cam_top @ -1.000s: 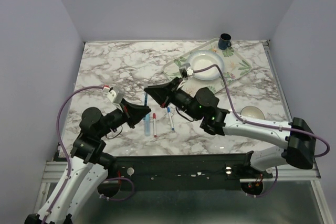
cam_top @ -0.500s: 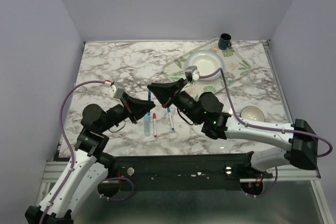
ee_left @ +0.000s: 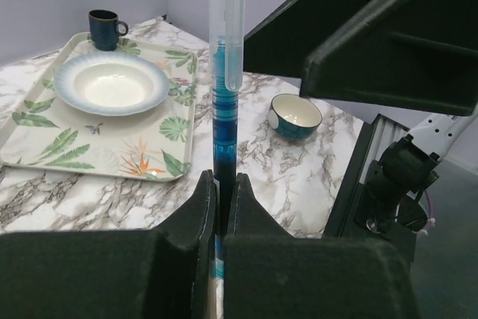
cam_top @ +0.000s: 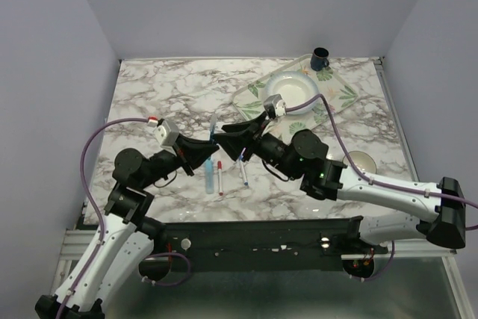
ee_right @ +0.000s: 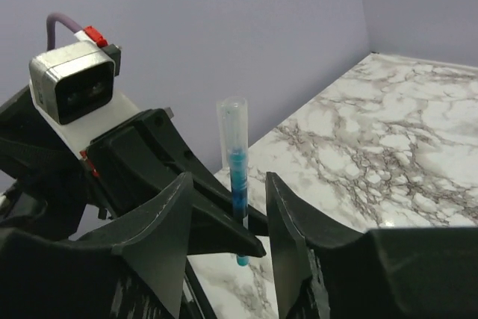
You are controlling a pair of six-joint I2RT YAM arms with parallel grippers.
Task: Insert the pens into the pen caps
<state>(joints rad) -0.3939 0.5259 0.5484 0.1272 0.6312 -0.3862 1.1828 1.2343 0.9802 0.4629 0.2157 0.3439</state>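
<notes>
My left gripper point(ee_left: 222, 184) is shut on a blue pen point(ee_left: 223, 132) that stands upright, with a clear pen cap point(ee_left: 226, 28) over its upper end. My right gripper point(ee_right: 228, 211) is open, and its fingers point(ee_right: 287, 214) stand on either side of that pen point(ee_right: 237, 177) without touching it. From above, the two grippers meet tip to tip over the table's middle, left gripper point(cam_top: 213, 152) and right gripper point(cam_top: 227, 137). Three more pens lie below them: a light blue one point(cam_top: 208, 179), a red-ended one point(cam_top: 220, 178) and a blue-ended one point(cam_top: 243, 172).
A leaf-patterned tray point(cam_top: 336, 95) at the back right carries a white plate point(cam_top: 293, 92) and a dark blue mug point(cam_top: 320, 57). A small teal bowl point(cam_top: 358, 160) sits at the right, near the right arm. The left wrist camera block point(ee_right: 71, 84) is close to my right fingers.
My right gripper has opened and let go of the pen's top. Both grippers rose and shifted slightly right, and the left one still holds the pen.
</notes>
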